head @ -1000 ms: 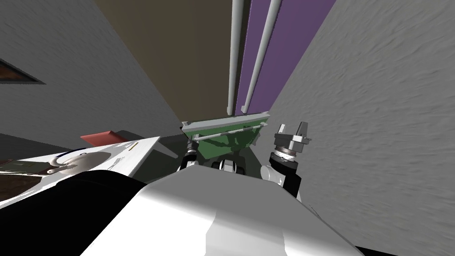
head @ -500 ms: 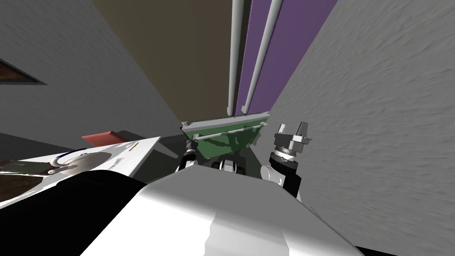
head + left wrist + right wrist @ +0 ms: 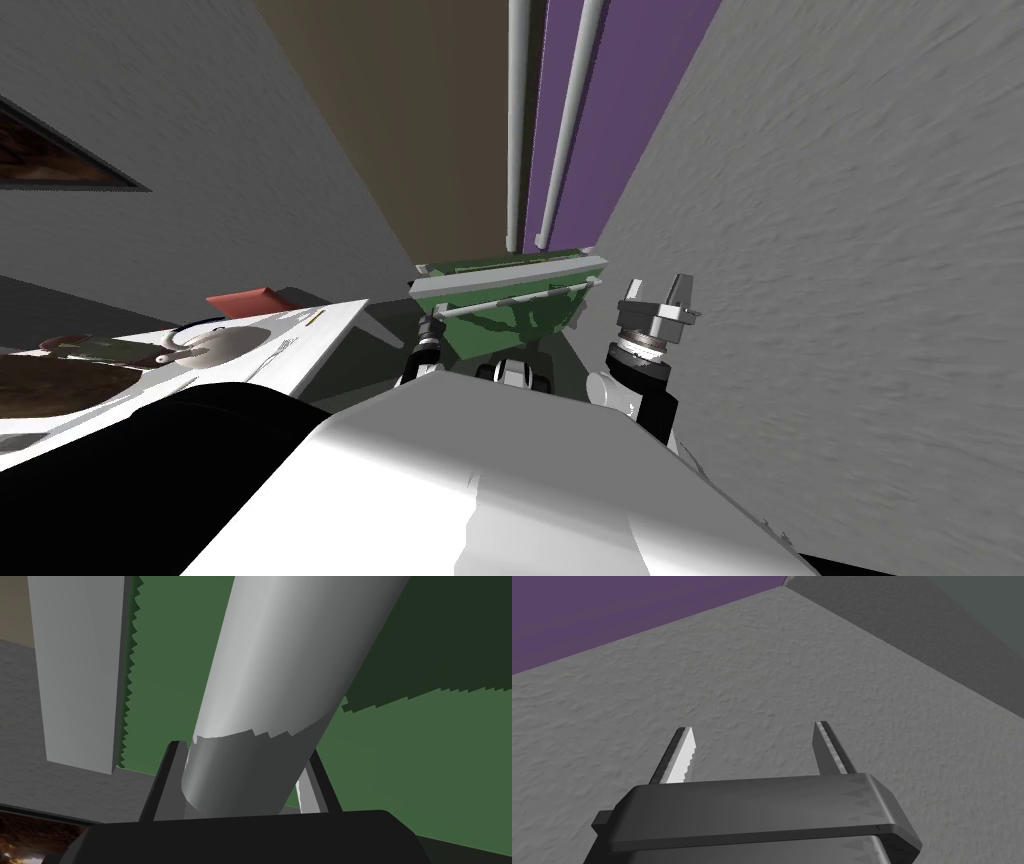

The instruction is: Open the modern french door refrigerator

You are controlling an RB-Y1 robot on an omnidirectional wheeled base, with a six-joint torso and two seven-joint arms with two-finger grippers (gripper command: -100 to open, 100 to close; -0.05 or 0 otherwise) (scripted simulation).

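Note:
The refrigerator stands straight ahead with a brown left door (image 3: 430, 120), a purple right door (image 3: 640, 80) and two long grey upright handles (image 3: 515, 120) at the seam. Below them is a green drawer front (image 3: 500, 322) with a grey horizontal bar (image 3: 510, 298). My left gripper (image 3: 430, 330) is at the bar's left end. In the left wrist view the bar (image 3: 280, 666) runs between the fingers of that gripper (image 3: 245, 748), which press its sides against the green panel (image 3: 425, 746). My right gripper (image 3: 655, 293) is raised to the right of the drawer, open and holding nothing (image 3: 754, 731).
A grey wall (image 3: 850, 250) runs close along my right side, next to the right gripper. On the left a white counter (image 3: 320, 335) carries a rounded pale vessel (image 3: 205, 345), with a red object (image 3: 245, 300) behind it. Another grey wall (image 3: 200, 150) rises behind the counter.
My left gripper has closed from wide open onto the drawer's bar. The whole head view has then shifted and rolled slightly, and a green strip now shows along the drawer's top edge.

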